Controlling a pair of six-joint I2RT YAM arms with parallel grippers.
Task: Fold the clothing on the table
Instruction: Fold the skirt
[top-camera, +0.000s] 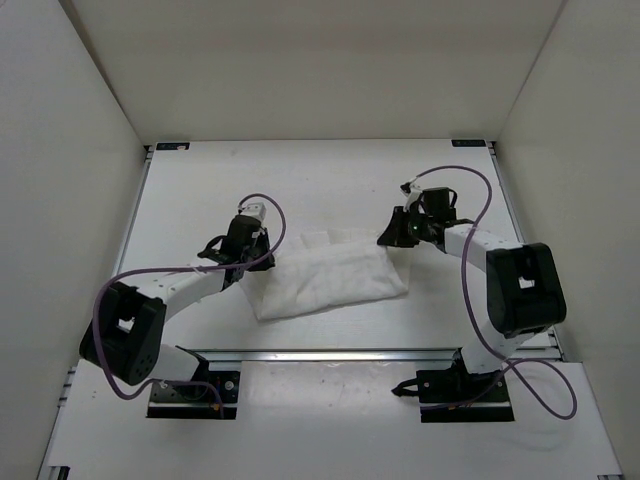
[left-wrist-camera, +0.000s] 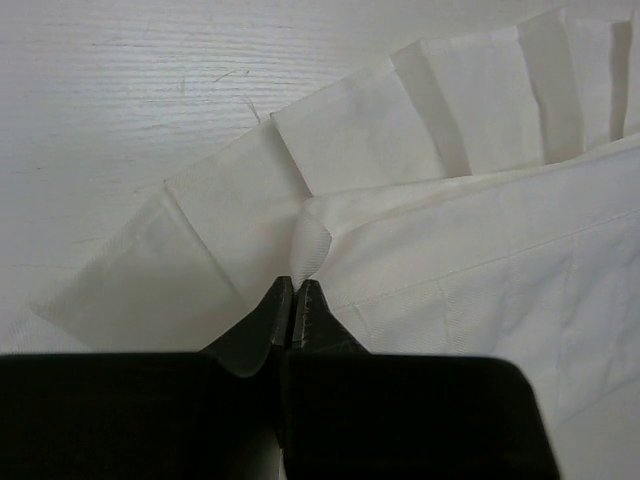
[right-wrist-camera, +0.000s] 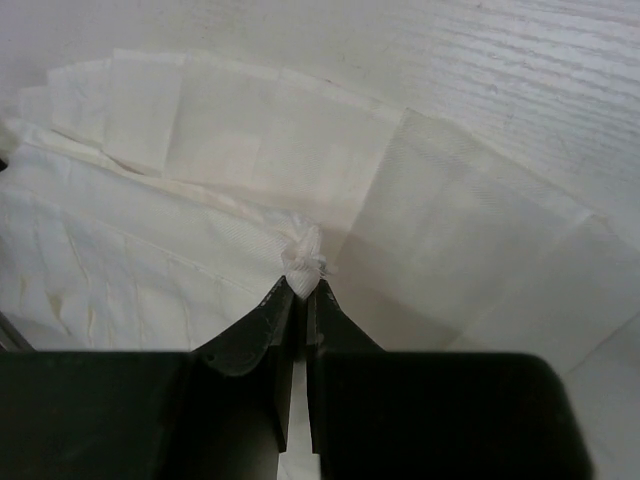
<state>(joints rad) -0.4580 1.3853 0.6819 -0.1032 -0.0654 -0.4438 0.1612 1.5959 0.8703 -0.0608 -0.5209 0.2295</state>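
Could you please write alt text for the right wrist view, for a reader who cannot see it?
The right hand is shut on a small bunched pinch of the white clothing, seen from close behind. The pleated fabric fans out ahead, lying on the white table.

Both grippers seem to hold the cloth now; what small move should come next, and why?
Probably open both together, so the pinched edge stays where it was laid. The left gripper and right gripper are each shut on the folded-over edge of the clothing, which lies flat.
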